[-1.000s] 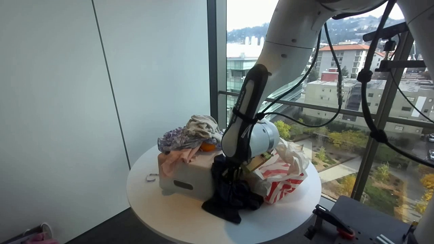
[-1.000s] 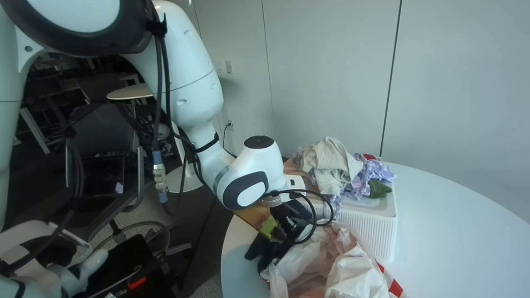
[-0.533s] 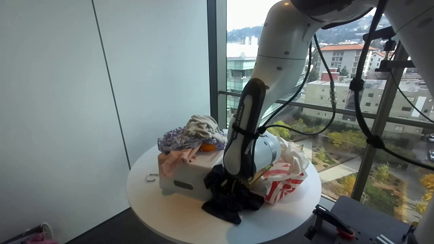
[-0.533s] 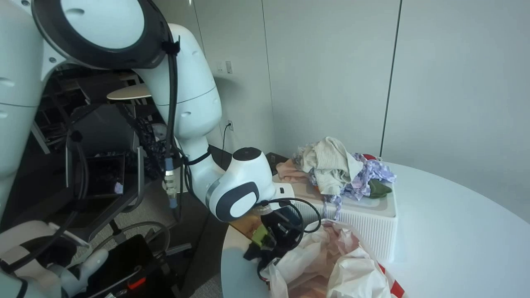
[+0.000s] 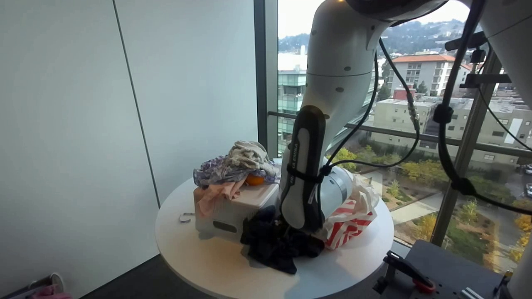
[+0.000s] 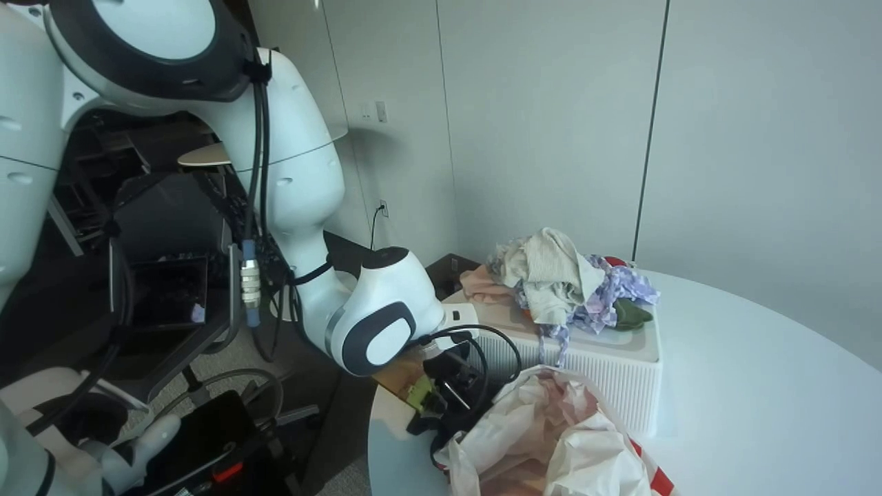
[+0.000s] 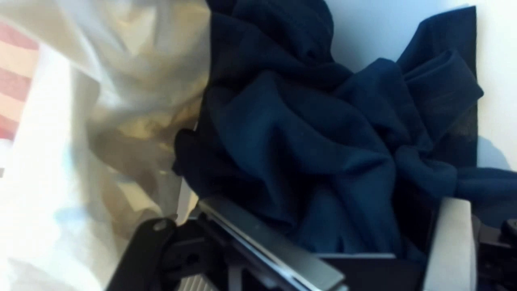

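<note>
Poised with spread tool (image 7: 331, 201) over dark cloth (image 7: 307, 133), likely propped up by box (image 5: 246, 209) and bag (image 5: 353, 214) near the edge of the counter (image 5: 216, 265).

The dark cloth (image 7: 307, 133) looks matt, the bag (image 5: 354, 214) crinkled, glossy plastic.

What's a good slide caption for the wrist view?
Open gripper over crumpled dark-blue cloth, red-striped white bag alongside.

Pale cloths (image 6: 557, 275) top a box (image 6: 620, 389) near a striped bag (image 5: 350, 228).
</note>
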You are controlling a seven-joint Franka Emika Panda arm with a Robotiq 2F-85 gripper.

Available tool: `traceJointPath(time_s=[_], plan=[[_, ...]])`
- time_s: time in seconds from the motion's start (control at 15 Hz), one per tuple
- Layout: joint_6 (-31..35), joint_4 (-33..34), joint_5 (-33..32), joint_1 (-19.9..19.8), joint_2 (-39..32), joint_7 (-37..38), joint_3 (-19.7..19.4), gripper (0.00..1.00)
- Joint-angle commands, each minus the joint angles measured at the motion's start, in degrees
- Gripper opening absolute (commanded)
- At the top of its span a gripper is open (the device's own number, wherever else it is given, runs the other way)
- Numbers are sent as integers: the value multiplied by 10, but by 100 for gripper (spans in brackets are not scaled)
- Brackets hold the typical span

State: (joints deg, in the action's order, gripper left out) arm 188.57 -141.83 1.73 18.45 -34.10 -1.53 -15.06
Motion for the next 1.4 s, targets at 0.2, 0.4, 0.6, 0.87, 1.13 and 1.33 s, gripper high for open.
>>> traceJointPath(time_s=[0.2, 0.4, 0.6, 0.87, 1.13, 1.33], plan=[[4, 19, -26, -37, -6, -23, 31, 100], [-30, 38, -49, -131, 0, -29, 116, 100], [-56, 62, -82, -262, -17, -59, 246, 100], [-42, 90, -68, -159, -35, -33, 124, 100], [-54, 123, -61, -47, -76, -9, 7, 100], [-84, 136, -65, -52, -84, -5, 26, 100]])
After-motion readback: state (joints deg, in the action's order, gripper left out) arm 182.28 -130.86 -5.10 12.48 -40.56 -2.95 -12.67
